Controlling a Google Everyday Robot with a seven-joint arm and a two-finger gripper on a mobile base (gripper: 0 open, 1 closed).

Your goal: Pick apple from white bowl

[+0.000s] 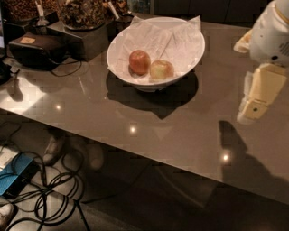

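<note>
Watching from the one camera. The pincer (254, 103) hangs at the right edge of view, above the desk (180, 131) and well apart from the white bowl (115, 61). It points down and to the left; I see pale cream parts below the white arm casing, but I cannot tell whether it is spread or pressed together. It holds nothing that I can see. Its shadow (229, 135) falls on the desk just in front of it.

The bowl stands on the far middle of the desk, lined with crinkled white paper (180, 40). The apple (161, 69), yellow-green with a light blush, lies in the bottom of the bowl towards the near right. A darker red apple (139, 62) lies just beside it on the left; touching or not, I cannot tell.

Far left on the desk: a black case (36, 50) and a container of brown bits (83, 11). Cables (54, 191) lie tangled on the floor below.
</note>
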